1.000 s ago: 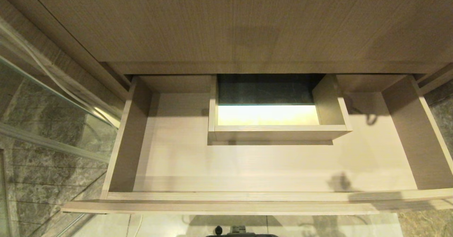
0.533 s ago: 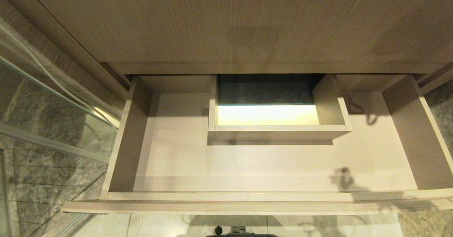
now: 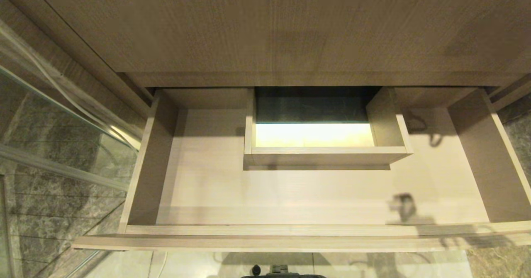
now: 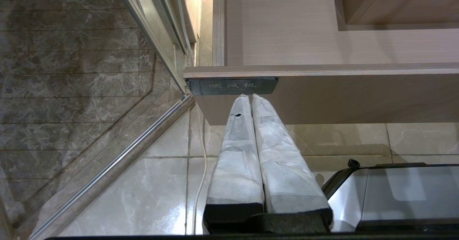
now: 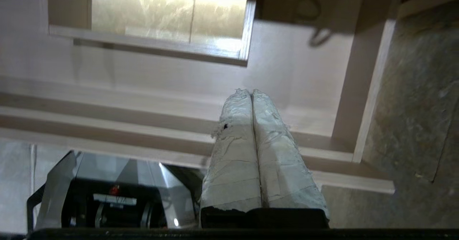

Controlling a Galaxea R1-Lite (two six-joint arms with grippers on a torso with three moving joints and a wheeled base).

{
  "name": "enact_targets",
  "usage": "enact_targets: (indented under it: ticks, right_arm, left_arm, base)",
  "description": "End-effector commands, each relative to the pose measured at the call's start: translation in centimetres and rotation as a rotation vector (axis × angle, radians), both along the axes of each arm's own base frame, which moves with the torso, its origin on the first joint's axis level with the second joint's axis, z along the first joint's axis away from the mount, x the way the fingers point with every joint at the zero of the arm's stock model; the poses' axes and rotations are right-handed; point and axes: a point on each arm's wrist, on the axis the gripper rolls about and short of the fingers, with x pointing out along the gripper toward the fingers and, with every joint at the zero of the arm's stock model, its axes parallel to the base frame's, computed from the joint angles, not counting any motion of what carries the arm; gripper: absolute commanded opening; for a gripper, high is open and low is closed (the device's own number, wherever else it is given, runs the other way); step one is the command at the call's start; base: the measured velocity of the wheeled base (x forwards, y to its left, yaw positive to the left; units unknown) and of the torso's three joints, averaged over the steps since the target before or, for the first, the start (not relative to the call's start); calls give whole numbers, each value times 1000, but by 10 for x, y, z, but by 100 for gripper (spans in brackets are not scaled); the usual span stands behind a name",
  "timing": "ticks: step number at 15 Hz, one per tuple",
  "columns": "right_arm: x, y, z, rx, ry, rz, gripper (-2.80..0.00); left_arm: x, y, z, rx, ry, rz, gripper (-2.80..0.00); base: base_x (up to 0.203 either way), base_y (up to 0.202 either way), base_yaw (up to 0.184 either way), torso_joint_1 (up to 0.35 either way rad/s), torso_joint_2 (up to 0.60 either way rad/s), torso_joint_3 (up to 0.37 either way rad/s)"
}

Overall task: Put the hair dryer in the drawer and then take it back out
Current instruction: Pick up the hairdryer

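The drawer stands pulled out, wide and shallow, light wood grain, with a boxed cut-out mid-back. Nothing lies on its floor. The hair dryer is out of view. Neither arm shows in the head view. My right gripper is shut and holds nothing; it hovers above the drawer's front right part and throws a small shadow on the floor there. My left gripper is shut and parked low, just under the dark label on the drawer front.
A wood-grain panel overhangs the drawer's back. A glass partition with a metal rail stands at the left, a marble wall at the right. My base and a white cable are on the tiled floor.
The small shadow on the drawer floor near the front right has crept a little farther in. The drawer and the camera have stayed put.
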Motion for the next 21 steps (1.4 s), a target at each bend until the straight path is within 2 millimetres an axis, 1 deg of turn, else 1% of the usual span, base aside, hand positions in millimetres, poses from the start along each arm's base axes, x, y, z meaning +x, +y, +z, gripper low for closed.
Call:
enact_targets:
  ticks: [1,3,6,9,12,13,17,21]
  right_arm:
    - [12,0,8,-10,-10,-23,-280]
    - [19,-2,6,-40,6,-108,-280]
    - [26,-2,10,-40,-29,-114,-280]
    - [15,-2,18,-38,-95,-102,-280]
    - [8,-2,25,-62,-139,-77,-280]
    - [5,-2,25,-85,-138,-60,0]
    - [1,-2,26,-92,-152,-58,0]
    - [7,-2,29,-102,-172,-64,0]
  left_arm:
    - [0,0,0,0,-1,1,-280]
    - [0,0,0,0,0,-1,-280]
    - [0,0,0,0,1,-1,-280]
    - [0,0,0,0,0,0,-280]
    - [0,0,0,0,0,-1,-280]
    - [0,0,0,0,-1,1,-280]
    - [0,0,0,0,-1,0,-280]
    - [0,0,0,0,-1,0,-280]
  base:
    - [0,0,0,0,0,0]
    - [0,0,0,0,0,0]
    - [0,0,0,0,0,0]
    - [0,0,0,0,0,0]
    - [0,0,0,0,0,0]
    - [0,0,0,0,0,0]
    - [0,0,0,0,0,0]
    - [0,0,0,0,0,0]
